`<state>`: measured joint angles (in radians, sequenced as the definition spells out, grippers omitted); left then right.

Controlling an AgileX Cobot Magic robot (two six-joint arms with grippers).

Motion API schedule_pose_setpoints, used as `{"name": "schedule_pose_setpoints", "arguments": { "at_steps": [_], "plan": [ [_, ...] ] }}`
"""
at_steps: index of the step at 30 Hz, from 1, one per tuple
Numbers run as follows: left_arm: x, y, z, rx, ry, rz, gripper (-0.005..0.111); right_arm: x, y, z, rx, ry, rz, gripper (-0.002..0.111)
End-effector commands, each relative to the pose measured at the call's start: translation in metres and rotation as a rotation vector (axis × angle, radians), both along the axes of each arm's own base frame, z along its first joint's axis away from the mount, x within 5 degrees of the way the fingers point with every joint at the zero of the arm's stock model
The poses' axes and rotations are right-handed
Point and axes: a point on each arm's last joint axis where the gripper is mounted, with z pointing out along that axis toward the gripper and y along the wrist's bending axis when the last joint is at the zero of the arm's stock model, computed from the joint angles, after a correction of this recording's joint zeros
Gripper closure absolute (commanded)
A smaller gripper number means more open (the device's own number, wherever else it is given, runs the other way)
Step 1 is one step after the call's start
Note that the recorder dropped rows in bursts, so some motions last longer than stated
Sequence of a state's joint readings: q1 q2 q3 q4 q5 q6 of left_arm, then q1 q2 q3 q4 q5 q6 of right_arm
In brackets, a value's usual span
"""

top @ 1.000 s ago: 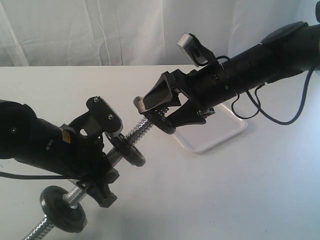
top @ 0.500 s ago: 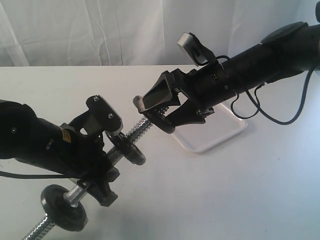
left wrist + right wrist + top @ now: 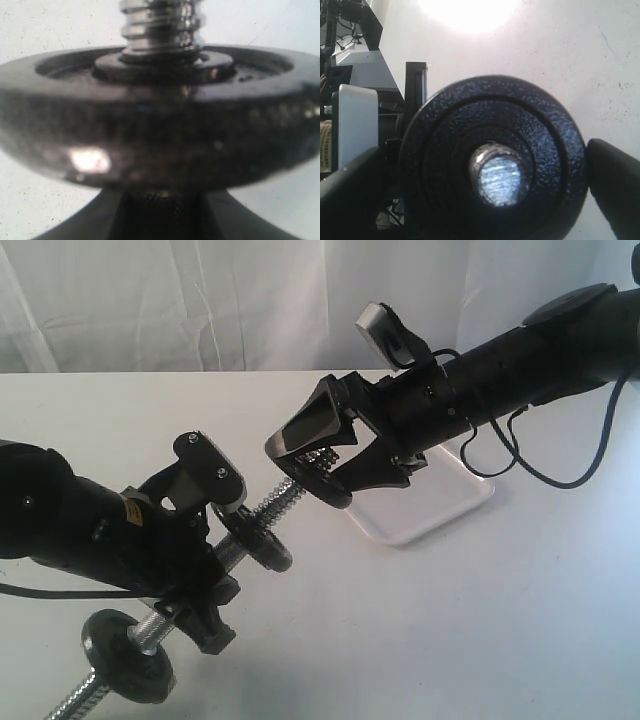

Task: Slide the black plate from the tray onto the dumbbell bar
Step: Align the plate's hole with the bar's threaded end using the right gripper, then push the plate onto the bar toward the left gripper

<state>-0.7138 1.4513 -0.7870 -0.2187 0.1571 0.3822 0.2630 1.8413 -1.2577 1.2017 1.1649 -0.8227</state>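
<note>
The dumbbell bar slants from lower left toward the middle, and my left gripper is shut on its smooth centre. A black disc sits threaded on the bar just beyond the left fingers. In the left wrist view the disc fills the frame edge-on, with the bar's thread rising from it. My right gripper stands open around the bar's free end, with the black plate between its fingers. Face-on in the right wrist view, the plate shows the bar's tip through its hole, a finger standing off to its side.
The white tray lies on the table behind and under the right arm. A second black disc sits on the bar's lower end, near the picture's bottom edge. A white curtain hangs behind the table.
The right gripper's jaws have spread slightly wider, its upper finger lifting. The plate, the bar and the left arm have stayed where they were.
</note>
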Motion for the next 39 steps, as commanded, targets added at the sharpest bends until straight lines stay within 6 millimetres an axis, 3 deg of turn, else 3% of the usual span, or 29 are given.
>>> {"name": "schedule_pose_setpoints", "arguments": {
  "at_steps": [1, 6, 12, 15, 19, 25, 27, 30, 32, 36, 39],
  "plan": [
    [0.0202, -0.0093, 0.0460, -0.236, -0.326, 0.084, 0.107, -0.0064, 0.0098, 0.0144, 0.098, 0.018, 0.030, 0.010],
    [0.0202, -0.0093, 0.0460, -0.236, -0.326, 0.084, 0.107, -0.0066, 0.0101, 0.0144, 0.098, 0.018, 0.031, 0.014],
    [0.0199, -0.0092, 0.0456, -0.233, -0.321, 0.083, 0.107, -0.0047, 0.0107, 0.0181, 0.103, 0.005, 0.031, 0.026],
    [0.0199, -0.0092, 0.0456, -0.233, -0.321, 0.083, 0.107, -0.0033, 0.0110, 0.0212, 0.104, -0.008, 0.032, 0.044],
    [0.0198, -0.0092, 0.0454, -0.232, -0.319, 0.082, 0.107, -0.0029, 0.0112, 0.0220, 0.107, -0.010, 0.031, 0.077],
    [0.0198, -0.0092, 0.0454, -0.232, -0.319, 0.082, 0.107, -0.0029, 0.0112, 0.0220, 0.106, 0.002, 0.026, 0.108],
    [0.0198, -0.0092, 0.0454, -0.232, -0.319, 0.082, 0.107, -0.0029, 0.0112, 0.0220, 0.106, 0.012, 0.021, 0.106],
    [0.0198, -0.0092, 0.0454, -0.232, -0.319, 0.082, 0.107, -0.0029, 0.0112, 0.0220, 0.106, 0.012, 0.021, 0.093],
    [0.0198, -0.0092, 0.0454, -0.232, -0.319, 0.082, 0.107, -0.0029, 0.0112, 0.0220, 0.106, 0.012, 0.021, 0.076],
    [0.0198, -0.0092, 0.0454, -0.232, -0.319, 0.082, 0.107, -0.0029, 0.0112, 0.0220, 0.105, 0.014, 0.020, 0.031],
    [0.0198, -0.0092, 0.0454, -0.232, -0.319, 0.082, 0.107, -0.0032, 0.0111, 0.0227, 0.106, 0.009, 0.022, 0.020]
  ]
}}
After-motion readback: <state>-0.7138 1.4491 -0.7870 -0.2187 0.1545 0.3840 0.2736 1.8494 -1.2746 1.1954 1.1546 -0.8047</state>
